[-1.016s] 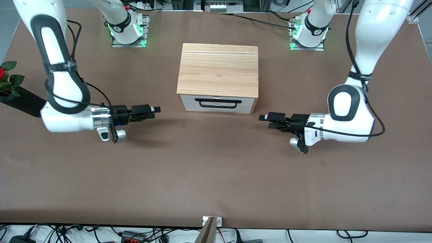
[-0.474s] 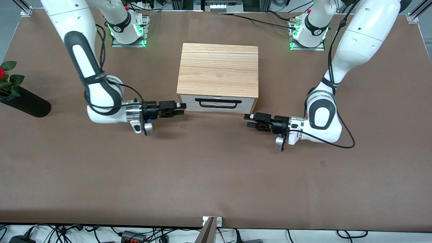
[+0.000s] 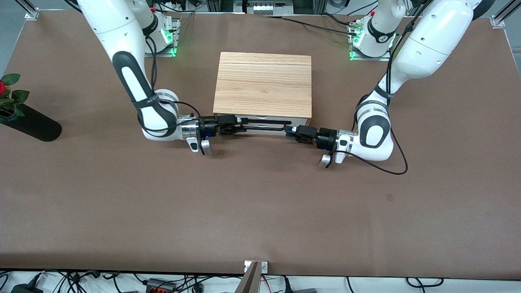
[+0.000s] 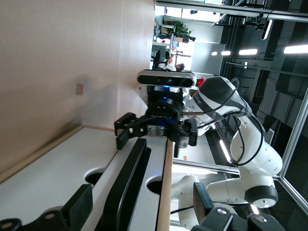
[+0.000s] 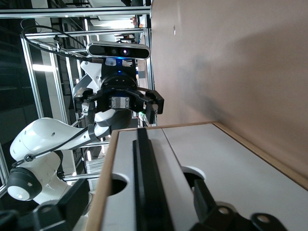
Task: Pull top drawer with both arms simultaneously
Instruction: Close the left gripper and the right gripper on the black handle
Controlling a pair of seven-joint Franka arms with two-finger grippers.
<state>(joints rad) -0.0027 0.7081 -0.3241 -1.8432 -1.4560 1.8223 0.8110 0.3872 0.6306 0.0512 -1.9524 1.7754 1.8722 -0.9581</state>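
The top drawer (image 3: 299,123) of the light-wood cabinet (image 3: 262,83) looks shut, its white front facing the front camera. Its wide black wire handle (image 3: 264,125) runs across the front. My right gripper (image 3: 240,125) is at the handle's end toward the right arm's side, open, with a finger on each side of the bar (image 5: 147,183). My left gripper (image 3: 287,132) is at the handle's other end, open, its fingers (image 4: 79,208) straddling the bar (image 4: 127,187). Neither gripper grips the handle. Each wrist view shows the other gripper along the drawer front (image 4: 159,163).
A black vase (image 3: 30,124) with a red rose stands near the table edge at the right arm's end. The cabinet stands on the brown table (image 3: 260,211) between the two arm bases (image 3: 154,38).
Both arms have swung inward from the sides of the table and brought their open grippers to the two ends of the drawer handle. The drawer has not moved.
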